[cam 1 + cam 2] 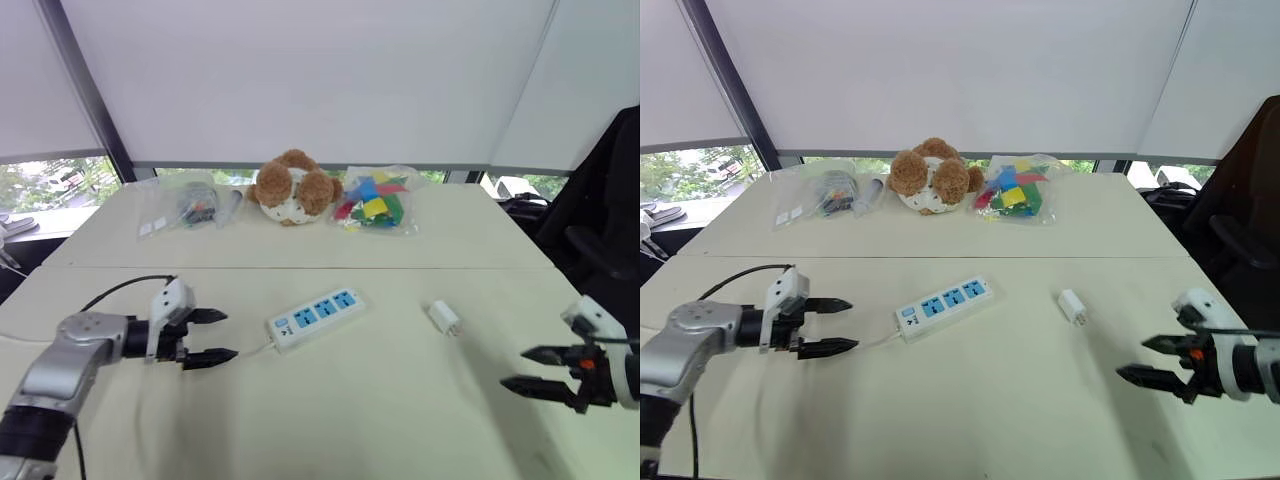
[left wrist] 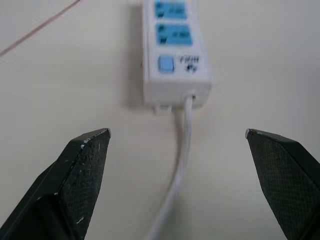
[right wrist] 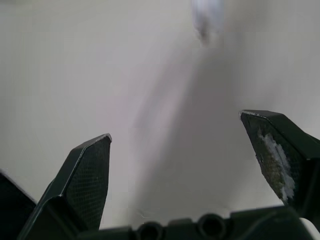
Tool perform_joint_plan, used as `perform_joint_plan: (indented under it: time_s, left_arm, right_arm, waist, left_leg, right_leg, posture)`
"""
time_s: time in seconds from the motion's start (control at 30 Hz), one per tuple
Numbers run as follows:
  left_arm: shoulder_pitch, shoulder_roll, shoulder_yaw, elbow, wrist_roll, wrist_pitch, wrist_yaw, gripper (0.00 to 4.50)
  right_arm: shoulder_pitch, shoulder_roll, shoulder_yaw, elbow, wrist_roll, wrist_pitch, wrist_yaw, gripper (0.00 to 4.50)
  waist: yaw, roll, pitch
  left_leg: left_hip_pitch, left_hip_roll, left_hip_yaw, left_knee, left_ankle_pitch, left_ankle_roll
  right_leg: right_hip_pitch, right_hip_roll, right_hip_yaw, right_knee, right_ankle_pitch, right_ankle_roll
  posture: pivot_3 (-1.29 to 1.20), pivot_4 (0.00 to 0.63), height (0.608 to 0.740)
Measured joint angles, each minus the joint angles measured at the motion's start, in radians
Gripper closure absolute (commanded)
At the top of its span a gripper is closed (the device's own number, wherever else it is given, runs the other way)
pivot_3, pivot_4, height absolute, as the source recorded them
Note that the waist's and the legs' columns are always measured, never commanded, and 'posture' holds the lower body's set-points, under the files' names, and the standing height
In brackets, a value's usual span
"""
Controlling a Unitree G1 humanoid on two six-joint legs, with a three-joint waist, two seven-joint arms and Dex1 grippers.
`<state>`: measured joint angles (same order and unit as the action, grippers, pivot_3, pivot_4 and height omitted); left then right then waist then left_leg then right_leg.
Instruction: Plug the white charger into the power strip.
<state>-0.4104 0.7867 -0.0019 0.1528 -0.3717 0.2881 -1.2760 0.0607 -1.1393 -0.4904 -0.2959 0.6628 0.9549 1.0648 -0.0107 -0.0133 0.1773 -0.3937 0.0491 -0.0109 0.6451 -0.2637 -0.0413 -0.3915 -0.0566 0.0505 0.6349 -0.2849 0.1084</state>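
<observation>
- Your left gripper (image 1: 230, 335) hovers low over the table's left side, its two black fingers (image 2: 85, 165) spread wide and holding nothing, tips aimed at the power strip's switch end.
- Your right gripper (image 1: 512, 367) hangs by the right edge, toward the near right corner, likewise parted and empty, tips pointing in across the surface.
- Cream table (image 1: 380, 400) carries everything; a seam runs across it from the left edge to the right, dividing the near half from the far half.
- Brown and white teddy bear (image 1: 293, 188) sits on the far half, about midway between the left and right edges.
- Bag of coloured blocks (image 1: 375, 200) lies just beside the bear, on the side of the right edge.
- Clear bag (image 1: 190, 205) of small dark items lies on the bear's other side, toward the far left corner.
- White power strip (image 1: 315, 317) lies flat on the near half, just on the near side of the seam, angled, its three blue sockets facing up and all unoccupied.
- Thin white cord (image 2: 182, 150) leaves the strip's switch end and trails toward your left gripper.
- White charger (image 1: 443, 318) lies loose on the surface between the strip and the right edge, apart from both the strip and your right gripper, not yet plugged in.
</observation>
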Motion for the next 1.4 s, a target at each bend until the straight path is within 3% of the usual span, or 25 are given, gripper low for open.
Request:
perform_joint_plan:
  time_s: [0.3, 0.63, 0.7, 0.87, 1.27, 1.4]
  left_arm:
    - [-0.174, -0.244, -0.118, 0.302, 0.135, -0.256, 0.026, 0.03]
    - [-0.19, -0.341, -0.137, 0.46, 0.202, -0.397, 0.084, 0.03]
    - [-0.201, -0.35, -0.129, 0.487, 0.203, -0.414, 0.096, 0.03]
    - [-0.211, -0.358, -0.123, 0.514, 0.207, -0.438, 0.088, 1.48]
    - [-0.273, -0.324, -0.165, 0.588, 0.237, -0.526, -0.055, 1.46]
    - [-0.315, -0.301, -0.211, 0.61, 0.261, -0.59, -0.151, 1.46]
  right_arm:
    - [-0.085, 0.055, -0.006, -0.213, 0.177, 0.158, -0.119, 0.0]
    - [-0.043, 0.062, -0.051, -0.258, 0.229, 0.191, -0.179, 0.0]
    - [-0.045, 0.062, -0.063, -0.264, 0.249, 0.192, -0.184, 0.0]
    - [-0.049, 0.062, -0.069, -0.265, 0.263, 0.186, -0.195, 0.0]
    - [-0.066, 0.062, -0.078, -0.225, 0.265, 0.168, -0.227, 0.0]
    - [-0.135, -0.004, -0.051, -0.108, 0.226, 0.169, -0.235, 0.0]
  waist:
    - [0.002, -0.001, 0.0]
    - [0.003, -0.001, 0.0]
    - [0.005, -0.001, 0.0]
    - [0.009, 0.0, -0.001]
    - [0.019, 0.0, -0.001]
    - [0.02, 0.0, -0.001]
  left_leg:
    - [-0.004, 0.0, -0.001, 0.002, 0.0, 0.0]
    - [-0.005, 0.0, -0.001, 0.003, 0.0, 0.0]
    - [-0.004, 0.0, -0.001, 0.003, 0.0, 0.0]
    - [-0.004, 0.0, -0.001, 0.003, 0.0, 0.0]
    - [-0.004, 0.0, -0.001, 0.003, 0.0, 0.0]
    - [-0.004, 0.0, -0.001, 0.003, 0.0, 0.0]
  right_leg:
    - [-0.002, 0.0, 0.0, 0.0, 0.002, 0.004]
    - [-0.003, 0.0, 0.0, 0.0, 0.003, 0.005]
    - [-0.002, 0.0, 0.0, 0.0, 0.003, 0.006]
    - [-0.001, 0.0, 0.0, 0.0, 0.003, 0.006]
    - [-0.002, 0.0, 0.0, 0.0, 0.003, 0.006]
    - [-0.002, 0.0, 0.0, 0.0, 0.003, 0.005]
  posture:
    - [0.0, 0.15, 0.739]
    - [0.0, 0.15, 0.739]
    - [0.0, 0.15, 0.739]
    - [0.0, 0.15, 0.739]
    - [0.0, 0.15, 0.739]
    - [0.0, 0.15, 0.739]
